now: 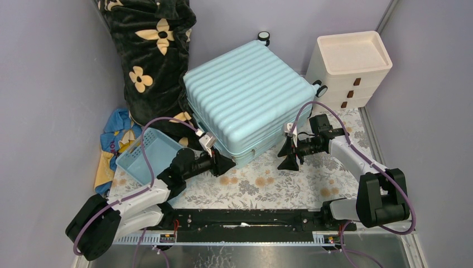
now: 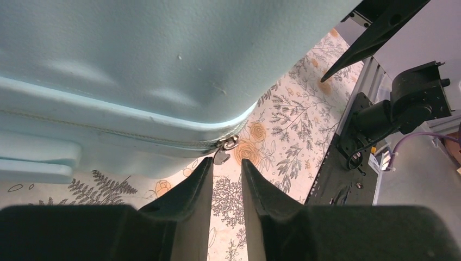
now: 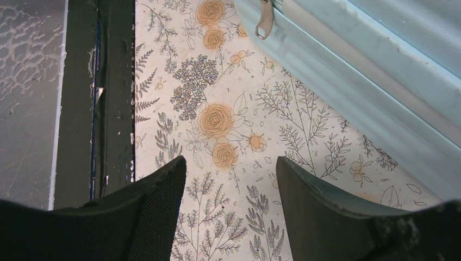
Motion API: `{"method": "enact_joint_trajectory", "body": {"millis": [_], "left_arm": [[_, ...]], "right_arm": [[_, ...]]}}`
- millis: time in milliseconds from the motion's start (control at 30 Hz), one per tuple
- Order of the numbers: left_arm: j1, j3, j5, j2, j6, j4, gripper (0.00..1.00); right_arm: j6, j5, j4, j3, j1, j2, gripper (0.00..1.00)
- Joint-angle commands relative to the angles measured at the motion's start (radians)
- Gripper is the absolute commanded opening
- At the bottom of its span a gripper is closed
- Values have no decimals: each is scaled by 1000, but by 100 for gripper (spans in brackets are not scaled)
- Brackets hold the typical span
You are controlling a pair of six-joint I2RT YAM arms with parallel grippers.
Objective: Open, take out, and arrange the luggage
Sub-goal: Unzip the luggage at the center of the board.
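Observation:
The luggage (image 1: 245, 95), a pale aqua ribbed hard-shell suitcase, lies flat and zipped on the floral cloth (image 1: 262, 184). My left gripper (image 1: 228, 163) sits at its near corner. In the left wrist view the luggage (image 2: 136, 65) fills the top, and a metal zipper pull (image 2: 222, 156) hangs just past the tips of the left gripper (image 2: 225, 162), whose jaws stand a narrow gap apart with nothing between them. My right gripper (image 1: 289, 156) hovers open over the cloth beside the suitcase's right near side. The right wrist view shows that gripper (image 3: 231, 163), the luggage (image 3: 380, 70) and another zipper pull (image 3: 265, 19).
A small blue basket (image 1: 148, 153) stands left of the left arm. A cream drawer unit (image 1: 351, 67) is at the back right. A dark flowered blanket (image 1: 153, 50) leans at the back left, with a colourful cloth (image 1: 114, 139) below it. A black rail (image 1: 245, 220) runs along the near edge.

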Motion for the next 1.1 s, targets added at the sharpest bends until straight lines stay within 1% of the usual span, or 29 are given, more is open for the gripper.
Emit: {"method": "enact_joint_trajectory", "body": {"millis": [0, 133, 200, 300, 500, 667, 833, 1067], "left_arm": [[13, -11, 33, -12, -22, 100, 30], [22, -18, 48, -2, -40, 116, 30], [25, -21, 47, 7, -49, 121, 32], [34, -19, 18, 23, -68, 110, 38], [40, -23, -31, 41, -85, 111, 39], [39, -35, -31, 52, -105, 170, 37], [39, -37, -13, 54, -107, 195, 29], [40, -49, 12, 40, -109, 219, 28]], "right_arm": [[-20, -22, -15, 38, 9, 1, 69], [-21, -22, -16, 38, 9, 2, 69], [-22, -22, -16, 38, 9, 1, 69], [-23, -23, -18, 38, 9, 1, 69], [-26, -24, -20, 40, 9, 0, 69], [-29, -22, -24, 40, 9, 3, 69], [-30, -22, -26, 41, 8, 4, 69], [-36, -20, -31, 44, 9, 11, 69]]}}
